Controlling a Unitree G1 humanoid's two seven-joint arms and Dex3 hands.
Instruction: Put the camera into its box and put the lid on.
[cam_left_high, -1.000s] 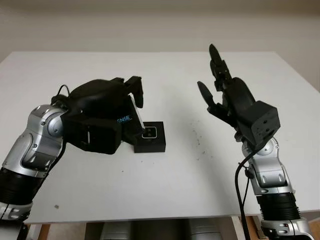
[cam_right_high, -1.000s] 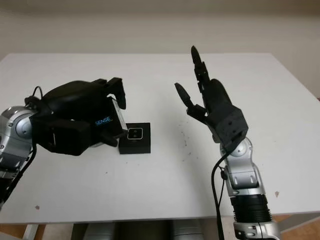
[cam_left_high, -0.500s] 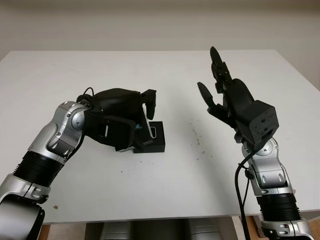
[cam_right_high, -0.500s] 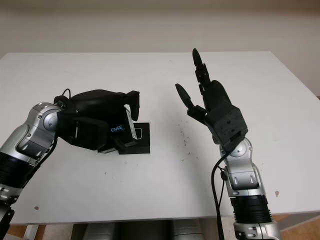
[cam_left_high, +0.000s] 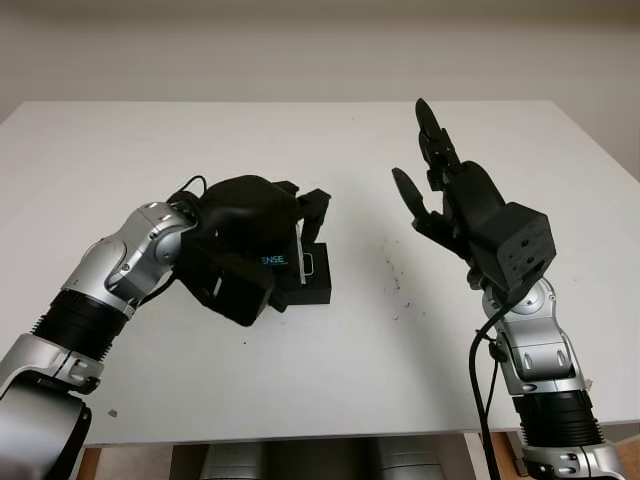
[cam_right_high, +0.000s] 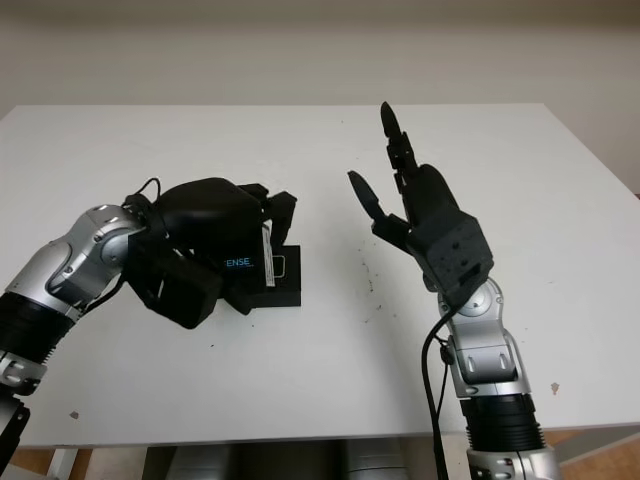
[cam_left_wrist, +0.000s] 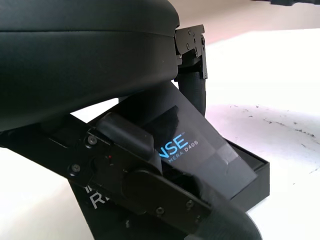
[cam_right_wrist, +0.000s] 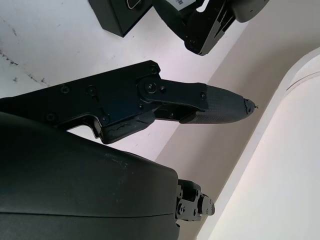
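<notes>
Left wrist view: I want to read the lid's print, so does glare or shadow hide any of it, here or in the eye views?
Left wrist view: no glare on the lid; a finger of the left hand covers the first letters. Left eye view: blue letters legible, by the box; right hand open, raised.

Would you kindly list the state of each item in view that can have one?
box: on the table, open, lid not yet seated.
lid: held tilted over the box.
camera: inside the box, partly hidden.
left hand: shut on the lid, over the box.
right hand: open, raised above the table.
</notes>
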